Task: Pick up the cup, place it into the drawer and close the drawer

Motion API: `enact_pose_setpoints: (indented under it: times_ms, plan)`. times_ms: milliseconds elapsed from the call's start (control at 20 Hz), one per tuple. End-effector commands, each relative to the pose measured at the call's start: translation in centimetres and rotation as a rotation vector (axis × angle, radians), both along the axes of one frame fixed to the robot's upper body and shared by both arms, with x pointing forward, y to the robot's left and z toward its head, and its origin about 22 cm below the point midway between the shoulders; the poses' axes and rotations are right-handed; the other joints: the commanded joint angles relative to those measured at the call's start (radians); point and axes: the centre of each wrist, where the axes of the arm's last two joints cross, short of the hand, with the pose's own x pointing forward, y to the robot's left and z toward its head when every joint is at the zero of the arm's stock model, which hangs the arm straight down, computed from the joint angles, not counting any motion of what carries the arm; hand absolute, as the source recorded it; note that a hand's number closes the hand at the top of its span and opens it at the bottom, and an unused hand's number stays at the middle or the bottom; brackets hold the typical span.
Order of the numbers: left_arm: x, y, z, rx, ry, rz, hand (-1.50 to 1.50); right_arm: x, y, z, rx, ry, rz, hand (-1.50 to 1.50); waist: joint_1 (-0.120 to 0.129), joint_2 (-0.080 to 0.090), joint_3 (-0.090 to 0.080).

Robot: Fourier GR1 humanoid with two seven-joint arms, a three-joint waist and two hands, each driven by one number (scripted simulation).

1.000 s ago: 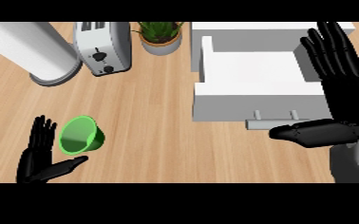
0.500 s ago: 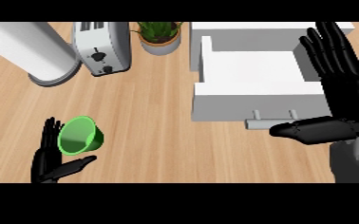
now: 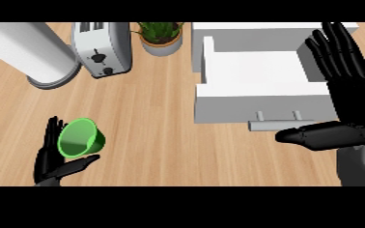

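The green cup stands on the wooden counter at the lower left, its mouth facing me. My left hand is right beside it: straight fingers rise along the cup's left side and the thumb lies just under its base, not curled round it. The white drawer is pulled open at the upper right, its inside bare, with its grey handle on the near front. My right hand stands open at the right edge, fingers up beside the drawer and thumb stretched out below the handle.
A silver toaster and a potted plant stand at the back. A large white cylinder fills the back left corner. Bare wooden counter lies between the cup and the drawer.
My left hand has moved right and closed in on the cup's left side, thumb now under it. The cup, the drawer and my right hand have stayed put.
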Motion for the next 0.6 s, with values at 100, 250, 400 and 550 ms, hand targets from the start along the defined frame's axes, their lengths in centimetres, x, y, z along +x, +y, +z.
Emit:
enact_pose_setpoints:
  times_ms: [100, 250, 400, 550]
  plan:
    - [0.1, -1.2, -0.5, -0.035, -0.083, -0.044, -1.5, 1.0, -0.1, 0.8, -0.012, -0.009, -0.016, -1.5, -0.001, 0.003, -0.004]
    - [1.2, -0.9, 0.2, -0.098, -0.095, -0.106, -1.5, 0.3, 0.2, 0.4, -0.006, -0.001, 0.006, -1.5, -0.001, 0.001, -0.004]
    - [1.2, -2.8, -0.5, -0.164, -0.145, -0.161, 1.5, 1.1, -0.5, 0.5, -0.001, 0.004, -0.003, -1.5, 0.0, 0.003, -0.004]
    - [2.2, -4.6, -0.5, -0.065, -0.221, -0.135, 1.5, 1.3, -0.8, -0.5, -0.005, 0.02, -0.001, -1.5, -0.002, 0.005, -0.004]
